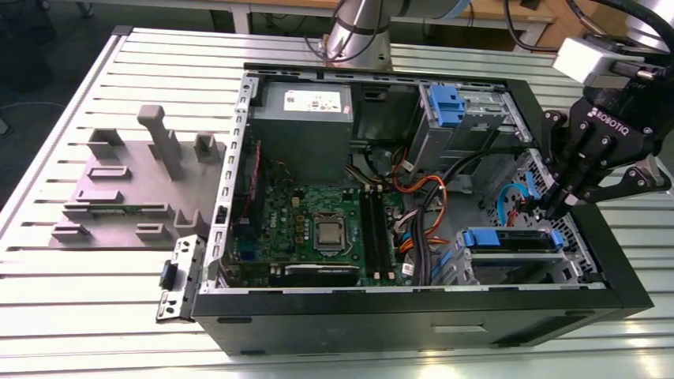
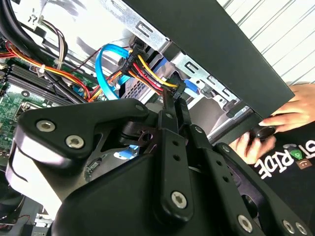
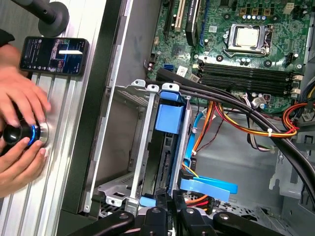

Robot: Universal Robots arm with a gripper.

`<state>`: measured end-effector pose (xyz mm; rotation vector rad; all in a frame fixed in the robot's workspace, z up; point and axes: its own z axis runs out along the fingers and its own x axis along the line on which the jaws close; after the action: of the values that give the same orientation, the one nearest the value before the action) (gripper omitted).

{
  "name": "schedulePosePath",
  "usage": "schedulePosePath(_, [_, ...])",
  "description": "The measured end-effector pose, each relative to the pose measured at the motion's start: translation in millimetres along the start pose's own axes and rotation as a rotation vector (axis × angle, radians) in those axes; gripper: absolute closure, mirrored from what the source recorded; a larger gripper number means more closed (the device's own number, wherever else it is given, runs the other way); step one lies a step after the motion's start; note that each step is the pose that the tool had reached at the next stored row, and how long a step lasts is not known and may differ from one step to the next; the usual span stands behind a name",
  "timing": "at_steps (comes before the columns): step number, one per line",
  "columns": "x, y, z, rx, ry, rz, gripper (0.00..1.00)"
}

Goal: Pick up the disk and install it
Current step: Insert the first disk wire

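Observation:
The disk [image 1: 514, 240] sits inside the silver drive cage [image 1: 569, 272] at the front corner of the open computer case, its blue rail frame facing up. In the first wrist view the disk [image 3: 169, 118] stands edge-on in that cage [image 3: 140, 147]. My gripper [image 1: 548, 208] hangs just above the cage, at the exterior view's right, fingers nearly closed. In the second wrist view the gripper [image 2: 172, 105] has its tips against a black power plug [image 2: 173, 91] with yellow, red and black wires. A blue data cable [image 3: 207, 187] lies beside the gripper [image 3: 170, 209].
The case holds a motherboard [image 1: 316, 225], a grey power-supply box [image 1: 305, 110] and an upper cage with a blue latch [image 1: 447, 106]. Grey fixtures [image 1: 137, 181] stand on the slatted table. A person's hands [image 3: 19, 123] rest on a round controller next to a phone [image 3: 54, 55].

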<state>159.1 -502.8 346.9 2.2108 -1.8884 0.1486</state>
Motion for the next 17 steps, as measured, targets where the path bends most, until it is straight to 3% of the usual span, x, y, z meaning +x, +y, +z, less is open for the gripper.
schedulePosePath(3, [-0.1, 0.5, 0.1, 0.0025, 0.0003, 0.001, 0.83])
schedulePosePath(7, [-0.6, 3.9, 0.3, 0.0287, 0.0043, 0.007, 0.83])
schedulePosePath(8, [-0.6, 4.2, 0.4, 0.0307, 0.0045, 0.008, 0.83])
schedulePosePath(14, [3.8, 5.4, 2.2, 0.0310, 0.0046, 0.008, 0.83])
schedulePosePath(17, [6.2, 9.4, 3.7, 0.0322, 0.0048, 0.006, 0.83])
